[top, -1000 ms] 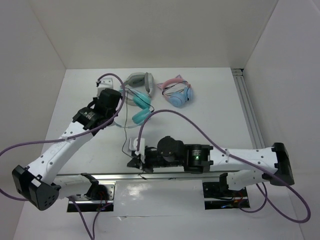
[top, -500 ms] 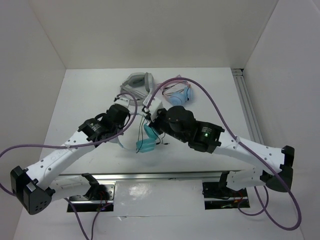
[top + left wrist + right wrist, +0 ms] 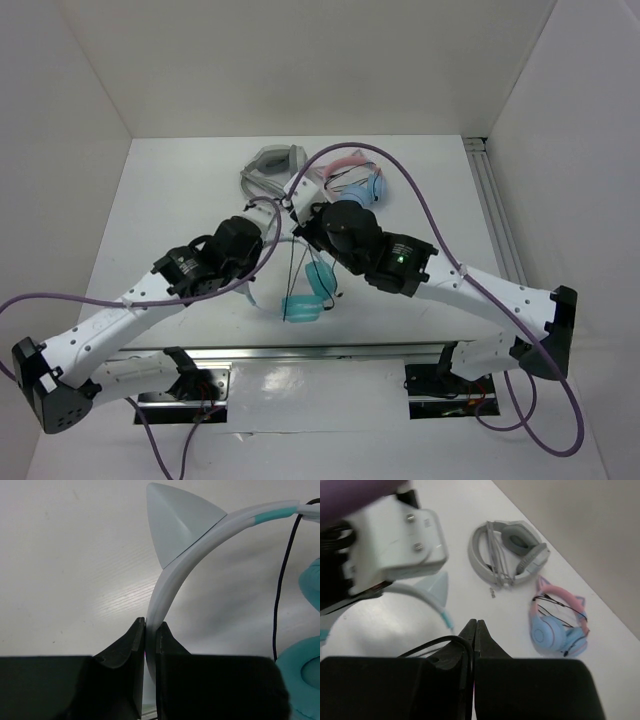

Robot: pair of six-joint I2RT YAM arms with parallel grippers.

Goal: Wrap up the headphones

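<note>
I'm gripping the headphones [image 3: 200, 542] tight in the left hand [image 3: 150, 624], the right hand [image 3: 474, 624] pinching shut on their cable [image 3: 437, 641]

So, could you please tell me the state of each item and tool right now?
teal headphones: held by the headband.
cable: partly wrapped.
left tool: shut on the headband.
right tool: shut on the cable.
grey headphones: lying on the table, untouched.
pink headphones: lying on the table, cable wound round.
</note>
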